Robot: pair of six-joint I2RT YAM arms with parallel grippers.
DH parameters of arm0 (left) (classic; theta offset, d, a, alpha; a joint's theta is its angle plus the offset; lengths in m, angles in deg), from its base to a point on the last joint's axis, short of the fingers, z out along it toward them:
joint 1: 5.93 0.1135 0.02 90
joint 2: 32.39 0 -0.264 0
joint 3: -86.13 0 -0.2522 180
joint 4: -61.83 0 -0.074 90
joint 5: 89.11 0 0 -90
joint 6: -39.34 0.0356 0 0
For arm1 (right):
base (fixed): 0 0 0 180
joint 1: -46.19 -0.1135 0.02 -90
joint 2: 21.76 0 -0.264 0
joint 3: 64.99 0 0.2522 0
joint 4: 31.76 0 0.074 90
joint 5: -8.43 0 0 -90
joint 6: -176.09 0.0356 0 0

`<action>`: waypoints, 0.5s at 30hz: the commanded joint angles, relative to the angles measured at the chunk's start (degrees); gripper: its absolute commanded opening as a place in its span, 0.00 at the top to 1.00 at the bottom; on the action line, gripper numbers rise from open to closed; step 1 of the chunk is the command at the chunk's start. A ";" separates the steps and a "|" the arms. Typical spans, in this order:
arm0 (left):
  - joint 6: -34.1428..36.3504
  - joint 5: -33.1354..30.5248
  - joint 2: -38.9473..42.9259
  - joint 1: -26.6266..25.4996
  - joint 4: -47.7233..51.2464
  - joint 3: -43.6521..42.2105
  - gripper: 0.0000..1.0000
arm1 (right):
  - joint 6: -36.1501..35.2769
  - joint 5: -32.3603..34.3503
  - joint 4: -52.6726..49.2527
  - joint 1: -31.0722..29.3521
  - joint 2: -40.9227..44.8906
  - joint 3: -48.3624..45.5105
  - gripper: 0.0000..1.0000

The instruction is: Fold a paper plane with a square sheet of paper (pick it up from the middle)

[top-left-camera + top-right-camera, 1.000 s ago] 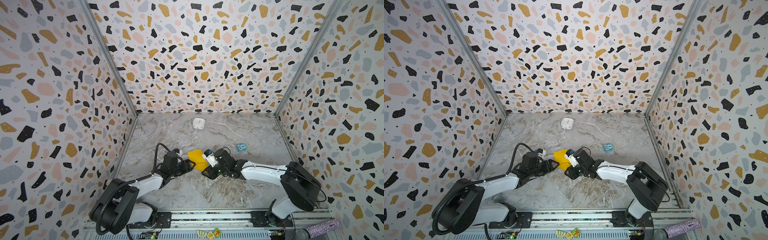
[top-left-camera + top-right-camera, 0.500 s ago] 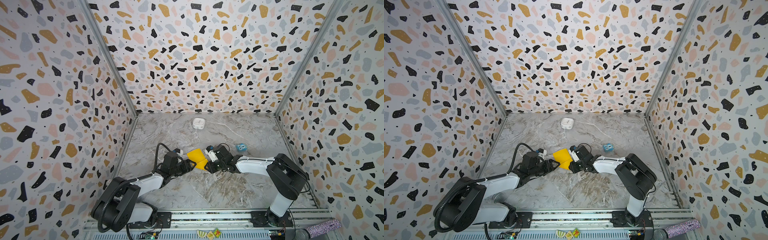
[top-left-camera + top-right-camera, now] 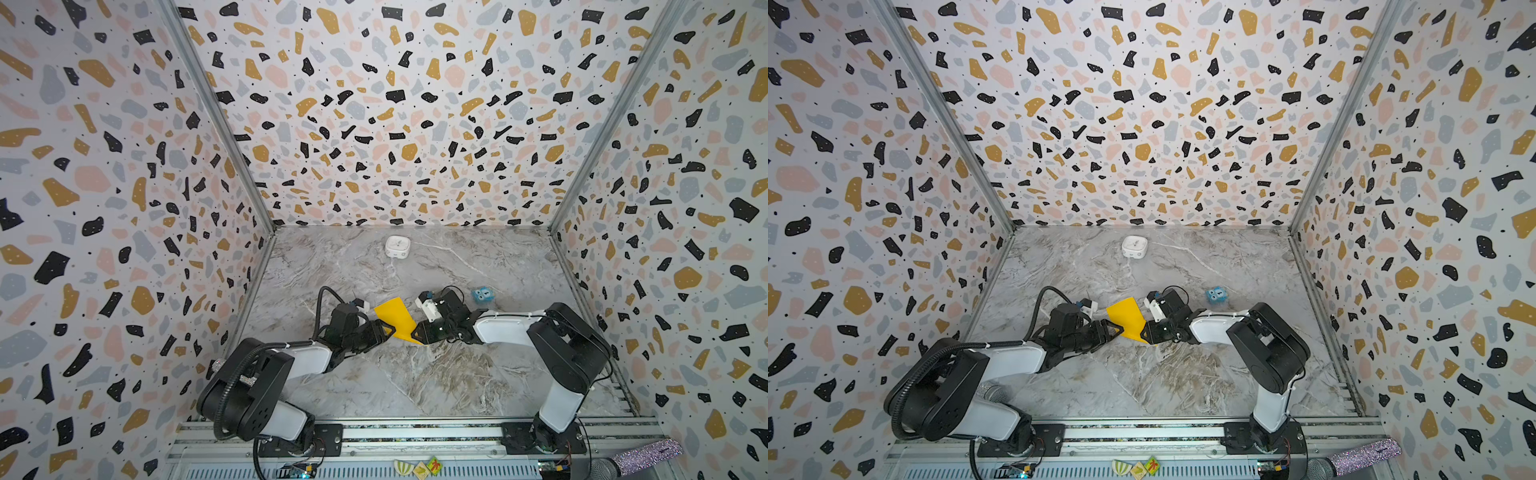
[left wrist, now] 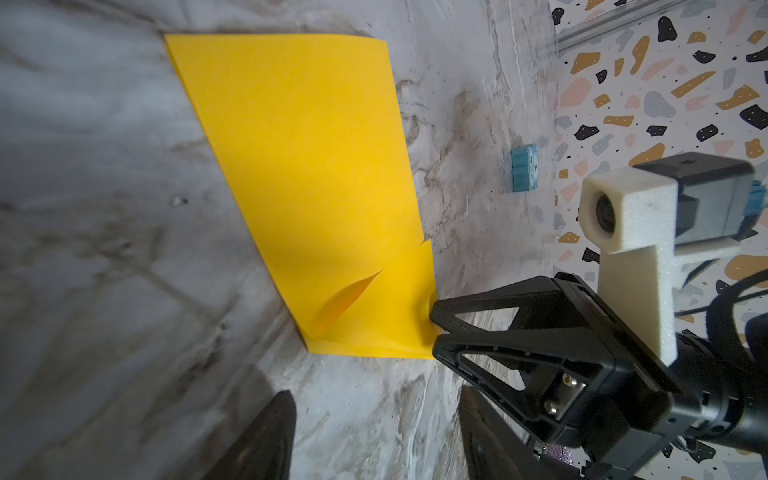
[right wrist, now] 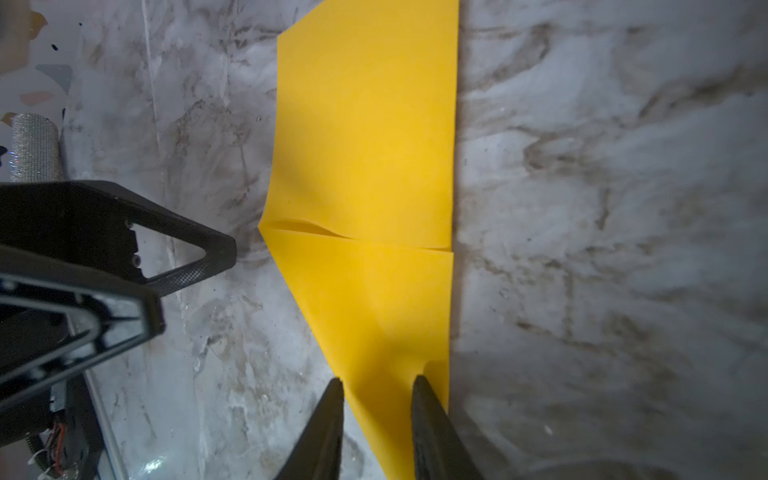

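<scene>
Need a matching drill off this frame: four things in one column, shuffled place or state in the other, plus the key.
Things:
1. yellow paper
2. blue cube
3. white box
4. left hand

Places or states:
A. near the back wall
B. open, holding nothing
C. partly folded, lying flat on the table
D. small, just behind the right arm

Pairs: 1-C, 2-D, 3-A, 4-B
</scene>
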 commanded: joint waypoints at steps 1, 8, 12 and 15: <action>-0.10 0.71 -0.87 -0.21 -2.87 1.72 0.41 | 1.15 -1.56 -0.16 0.18 -1.25 -0.91 0.72; -2.68 0.19 -3.42 -0.22 -3.83 2.56 0.52 | 2.00 -2.03 0.42 0.66 -2.32 -2.03 0.75; -3.95 -0.83 -4.92 -0.26 -3.74 2.84 0.53 | 2.02 -2.28 0.41 0.83 -2.55 -2.21 0.76; -4.92 -0.87 -6.20 -0.26 -4.90 2.90 0.54 | 1.96 -2.29 0.44 0.84 -2.54 -2.15 0.76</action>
